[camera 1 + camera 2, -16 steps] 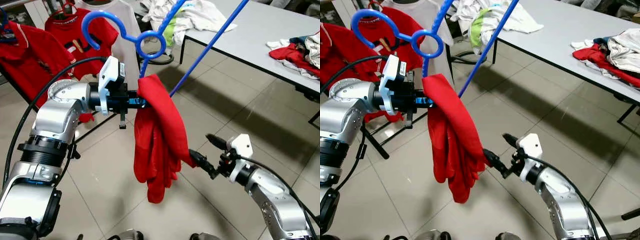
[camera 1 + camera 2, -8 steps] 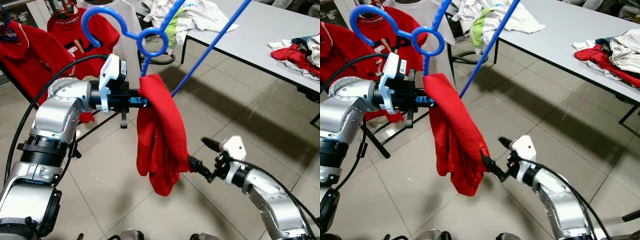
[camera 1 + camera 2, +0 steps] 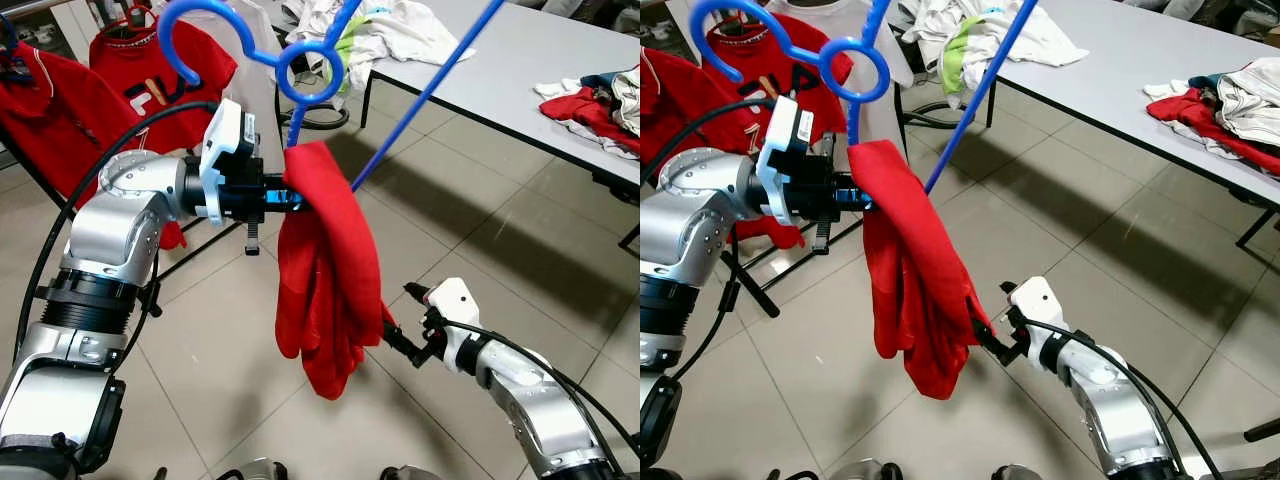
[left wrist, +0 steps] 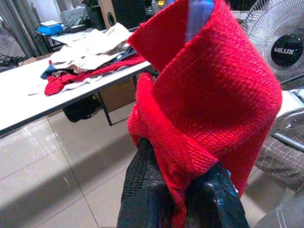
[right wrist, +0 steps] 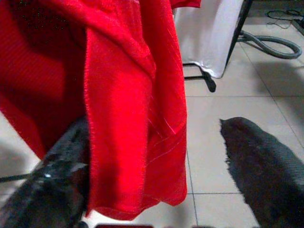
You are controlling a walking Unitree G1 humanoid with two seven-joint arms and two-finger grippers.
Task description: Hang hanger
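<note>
Red cloth (image 3: 325,270) hangs in a long fold from the blue hanger (image 3: 300,70), which I have raised at chest height in front of the rig. My left gripper (image 4: 183,199) is closed tight on the top of the cloth where it drapes over the hanger; in the left wrist view both black fingers (image 4: 142,190) pinch the red knit, with a strip of blue plastic showing above the fold. The hanger's hook and ring stand above the left gripper, and its long blue arms run up and away toward the grey table (image 3: 520,70). My right gripper (image 3: 990,335) is low, at the cloth's lower edge. Its fingers (image 5: 261,161) stand wide apart in the right wrist view, one pressed against the hanging cloth and the other well clear over the tiled floor (image 3: 480,220), so it has hold of nothing (contact on one side only). Behind the left arm, red shirts (image 3: 60,100) hang on a rack, with a white garment (image 3: 845,25) beside them. More clothes (image 3: 600,100) lie heaped on the table.
</note>
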